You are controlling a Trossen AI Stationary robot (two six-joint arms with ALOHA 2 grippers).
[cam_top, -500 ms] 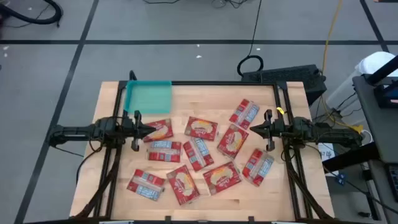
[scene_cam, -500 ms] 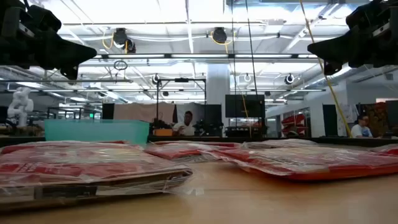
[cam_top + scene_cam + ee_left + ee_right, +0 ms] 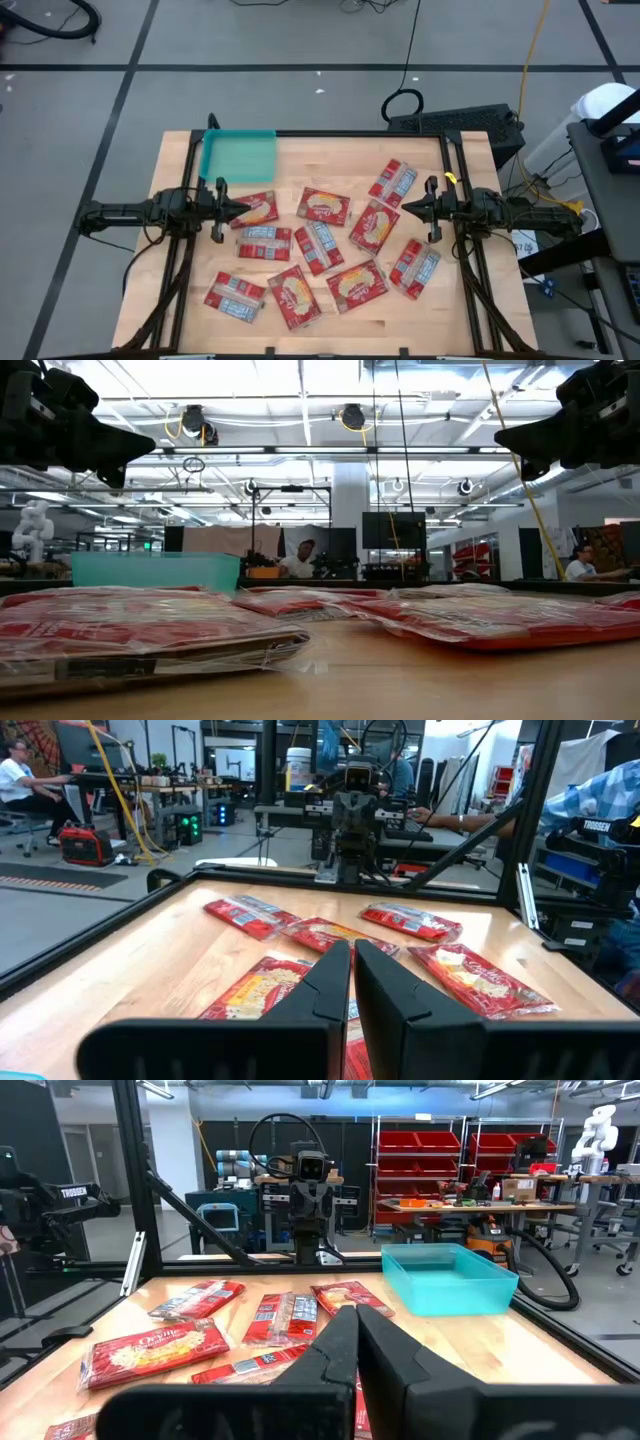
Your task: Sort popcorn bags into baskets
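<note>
Several red popcorn bags (image 3: 324, 208) lie flat and scattered over the wooden table, some overlapping. A teal basket (image 3: 238, 155) stands at the table's far left corner, with nothing in it. My left gripper (image 3: 243, 208) hangs shut at the left side, level, pointing at the bags, above the table. My right gripper (image 3: 406, 209) hangs shut at the right side, facing it. In the wrist views both pairs of fingers (image 3: 352, 970) (image 3: 357, 1335) stand closed with nothing between them.
A black frame (image 3: 330, 134) runs around the table's far and side edges. Bare wood lies along the far edge right of the basket and at the near right corner. People sit at desks in the room behind the table.
</note>
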